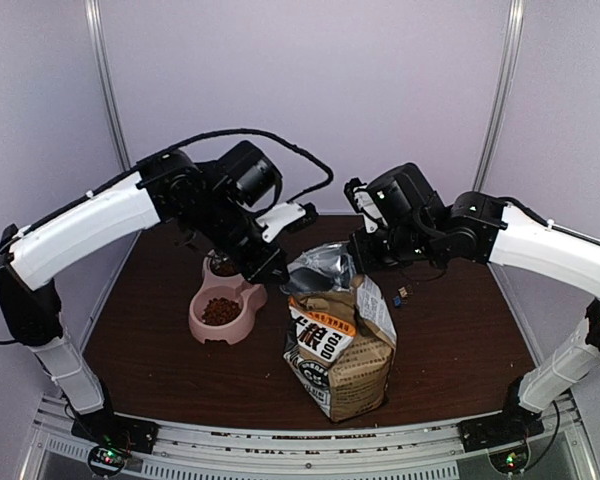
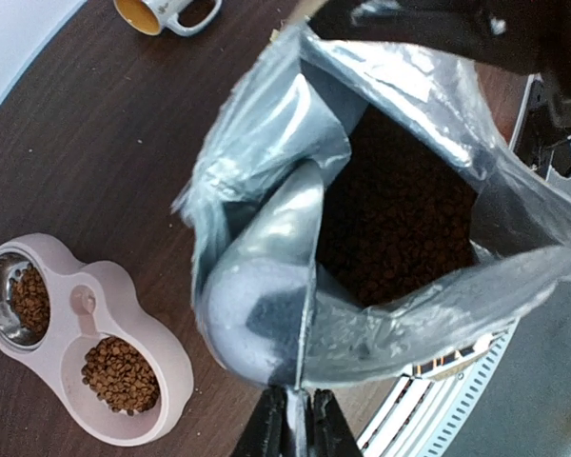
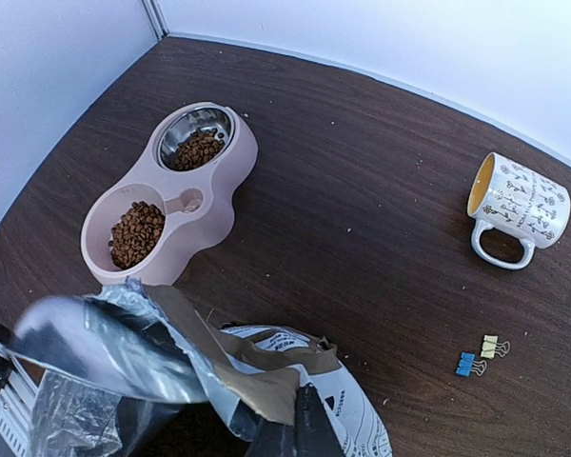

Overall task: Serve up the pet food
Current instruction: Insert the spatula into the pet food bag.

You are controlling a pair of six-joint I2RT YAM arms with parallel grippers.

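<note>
The kraft-brown bag (image 1: pixel 342 352) stands upright at mid table with its foil mouth open. Pet food (image 2: pixel 400 219) fills the inside of the bag. More kibble lies in both cups of the pink double bowl (image 2: pixel 176 367), in the plain cup (image 2: pixel 121 373) and in the steel-lined cup (image 2: pixel 29 300). My left gripper (image 2: pixel 296 427) is shut on the handle of the silver scoop (image 2: pixel 262 305), which sits at the bag's near rim with its tip pointing into the mouth. My right gripper (image 3: pixel 300 433) is shut on the bag's rim (image 3: pixel 285 390) and holds it open.
A white patterned mug (image 3: pixel 519 205) lies on its side at the far right of the dark wood table (image 3: pixel 362 190). Two small binder clips (image 3: pixel 481 354) lie near it. The bowl (image 1: pixel 216 332) stands left of the bag. Pale walls close in the back and sides.
</note>
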